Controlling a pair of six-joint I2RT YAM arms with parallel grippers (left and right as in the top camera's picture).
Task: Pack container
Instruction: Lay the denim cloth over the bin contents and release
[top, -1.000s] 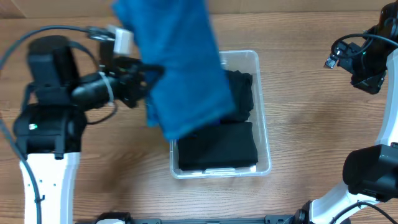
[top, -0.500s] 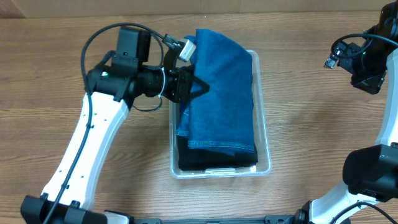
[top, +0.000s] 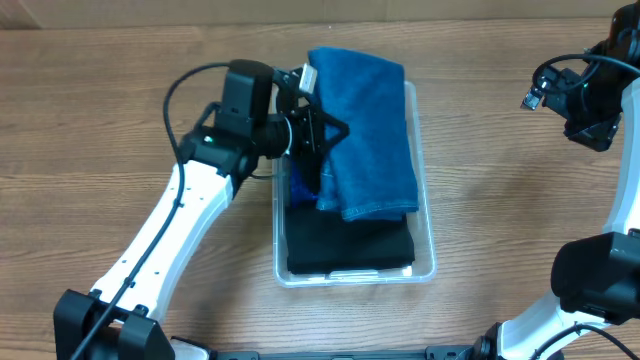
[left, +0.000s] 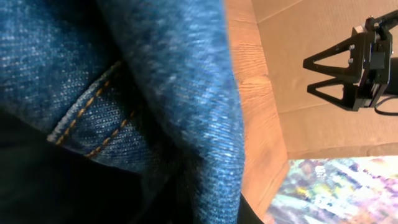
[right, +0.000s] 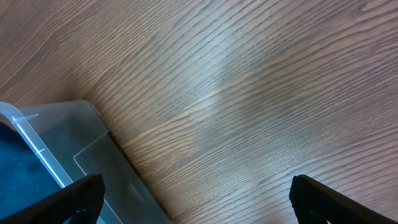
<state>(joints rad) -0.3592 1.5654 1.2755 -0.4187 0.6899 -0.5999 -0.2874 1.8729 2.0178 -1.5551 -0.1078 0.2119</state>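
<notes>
Clear container (top: 424, 215) sits mid-table w/ folded denim (top: 365, 130) piled on black cloths (top: 350, 245) inside, prob light, thin, slick-walled, so best gripped at rim; left gripper (top: 322, 135) at denim edge, can't tell if pinching, right gripper (left: 308, 76) spread, holding nothing, well off to the side

Light wood-grain table (top: 490, 200), brown cardboard panel (left: 298, 37) beyond, soft even light

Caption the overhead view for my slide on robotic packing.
Left end effector at blue jeans atop black cloth in the container; right arm aside.
</notes>
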